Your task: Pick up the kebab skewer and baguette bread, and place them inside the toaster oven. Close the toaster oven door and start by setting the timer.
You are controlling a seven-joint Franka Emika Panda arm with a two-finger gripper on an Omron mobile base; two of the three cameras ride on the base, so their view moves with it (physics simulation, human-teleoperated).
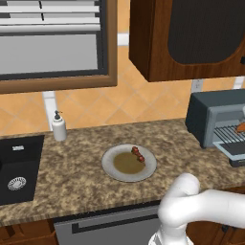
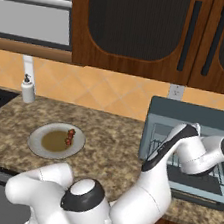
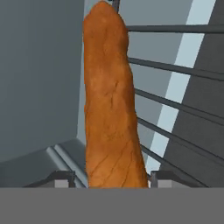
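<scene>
The baguette bread (image 3: 111,105) is seen on the rack inside the toaster oven (image 1: 210,119), flanked by fingers (image 3: 61,178) whose grip cannot be judged, while the kebab skewer (image 1: 138,154) is left on the plate (image 1: 111,168) at the counter's (image 1: 72,186) middle.

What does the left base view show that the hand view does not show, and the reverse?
The left base view alone has the plate with the kebab skewer on it, the soap bottle and the sink on the counter. The hand view alone has a long stretch of the baguette bread lying on the rack bars, between the fingertips. Both share the toaster oven, its rack and the baguette.
</scene>
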